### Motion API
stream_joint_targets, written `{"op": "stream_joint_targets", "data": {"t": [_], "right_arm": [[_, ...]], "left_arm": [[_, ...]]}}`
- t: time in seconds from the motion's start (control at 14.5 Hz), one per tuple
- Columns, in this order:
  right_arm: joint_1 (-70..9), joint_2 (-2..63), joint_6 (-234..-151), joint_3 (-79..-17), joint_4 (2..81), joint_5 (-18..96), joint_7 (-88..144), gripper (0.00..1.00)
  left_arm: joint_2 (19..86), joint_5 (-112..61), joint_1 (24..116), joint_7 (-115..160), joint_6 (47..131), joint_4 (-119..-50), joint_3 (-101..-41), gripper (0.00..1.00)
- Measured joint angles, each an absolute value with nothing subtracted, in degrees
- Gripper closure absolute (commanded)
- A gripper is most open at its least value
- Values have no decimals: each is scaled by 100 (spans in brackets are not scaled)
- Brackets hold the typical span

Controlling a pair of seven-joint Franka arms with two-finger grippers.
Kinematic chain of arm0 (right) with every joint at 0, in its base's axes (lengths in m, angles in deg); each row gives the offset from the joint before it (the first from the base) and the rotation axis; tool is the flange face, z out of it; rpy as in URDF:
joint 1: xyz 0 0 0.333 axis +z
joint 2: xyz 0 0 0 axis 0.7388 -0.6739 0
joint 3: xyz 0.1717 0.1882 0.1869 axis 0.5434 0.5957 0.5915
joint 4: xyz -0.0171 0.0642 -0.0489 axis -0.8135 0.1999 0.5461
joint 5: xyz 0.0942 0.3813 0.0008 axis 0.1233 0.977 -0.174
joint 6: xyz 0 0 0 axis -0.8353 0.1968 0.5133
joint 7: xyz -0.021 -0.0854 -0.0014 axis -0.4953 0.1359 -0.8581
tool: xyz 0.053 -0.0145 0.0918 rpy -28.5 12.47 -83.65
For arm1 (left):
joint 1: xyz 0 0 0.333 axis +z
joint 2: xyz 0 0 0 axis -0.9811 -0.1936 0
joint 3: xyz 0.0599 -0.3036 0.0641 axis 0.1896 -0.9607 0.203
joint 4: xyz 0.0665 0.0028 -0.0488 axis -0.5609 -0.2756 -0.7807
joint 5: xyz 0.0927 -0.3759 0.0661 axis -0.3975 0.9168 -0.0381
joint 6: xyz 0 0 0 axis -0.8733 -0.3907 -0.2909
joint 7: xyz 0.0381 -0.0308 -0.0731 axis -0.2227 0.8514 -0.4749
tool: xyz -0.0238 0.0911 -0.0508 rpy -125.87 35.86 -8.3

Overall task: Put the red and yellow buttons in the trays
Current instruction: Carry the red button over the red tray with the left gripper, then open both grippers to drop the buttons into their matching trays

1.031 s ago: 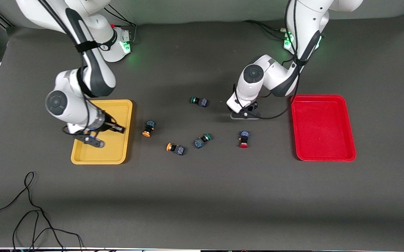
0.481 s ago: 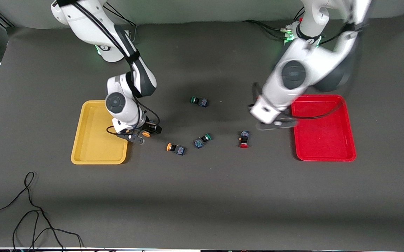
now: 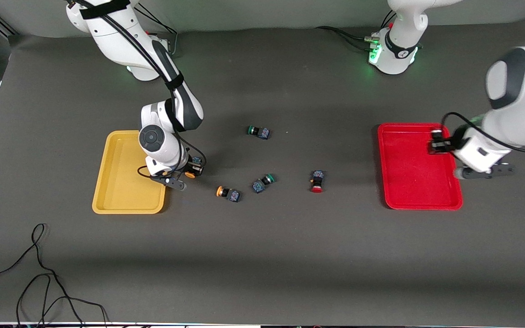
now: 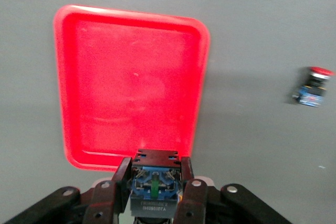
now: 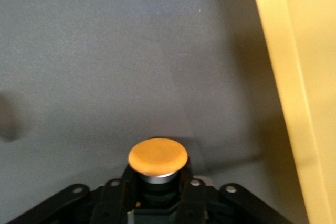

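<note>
My left gripper (image 3: pixel 436 141) hangs over the red tray (image 3: pixel 412 173), shut on a button with a blue terminal block (image 4: pixel 155 187); its cap is hidden. The red tray also shows in the left wrist view (image 4: pixel 131 87). My right gripper (image 3: pixel 191 172) is low at the table beside the yellow tray (image 3: pixel 125 182), closing on a yellow-capped button (image 5: pixel 157 156). The yellow tray's rim shows in the right wrist view (image 5: pixel 310 77). A second yellow button (image 3: pixel 228 193) and a red button (image 3: pixel 317 181) lie on the mat between the trays. Both trays hold nothing.
Two green-capped buttons lie on the mat: one (image 3: pixel 258 131) nearer the bases, one (image 3: pixel 263 183) between the loose yellow and red buttons. A black cable (image 3: pixel 39 273) trails over the mat's near corner at the right arm's end.
My left arm swung from the middle of the table to over the red tray, carrying a button. My right arm moved off the yellow tray and is closing on the yellow button beside it.
</note>
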State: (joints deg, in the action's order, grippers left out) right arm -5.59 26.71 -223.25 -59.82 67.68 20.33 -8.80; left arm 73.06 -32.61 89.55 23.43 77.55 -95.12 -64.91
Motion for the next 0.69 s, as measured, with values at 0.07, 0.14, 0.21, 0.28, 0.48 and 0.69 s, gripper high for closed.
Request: {"op": "stream_joint_targets", "data": {"t": [0.07, 0.14, 0.21, 0.28, 0.48, 0.69], "right_arm": [[-557, 2741, -22212, -6034, 6754, 2033, -879, 100], [-551, 2861, -21958, -6158, 6730, 2033, -818, 100], [-546, 3037, -21588, -6383, 6695, 2032, -585, 100], [-548, 3250, -21206, -6701, 6665, 2032, -170, 100], [-635, 3736, -20510, -7780, 6690, 2030, 1187, 0], [-705, 3770, -20454, -7950, 6735, 2034, 1430, 0]], "left_arm": [[7273, -3298, 9006, 2458, 8192, -9807, -6492, 77], [7218, -3325, 9008, 2509, 8736, -10167, -6503, 77], [7124, -3361, 9005, 2521, 9326, -10548, -6531, 77], [6984, -3410, 9000, 2522, 9945, -10922, -6555, 77], [6409, -3501, 8998, 2524, 11309, -11570, -6577, 52], [6006, -3776, 8999, 2528, 11659, -11590, -6575, 0]]}}
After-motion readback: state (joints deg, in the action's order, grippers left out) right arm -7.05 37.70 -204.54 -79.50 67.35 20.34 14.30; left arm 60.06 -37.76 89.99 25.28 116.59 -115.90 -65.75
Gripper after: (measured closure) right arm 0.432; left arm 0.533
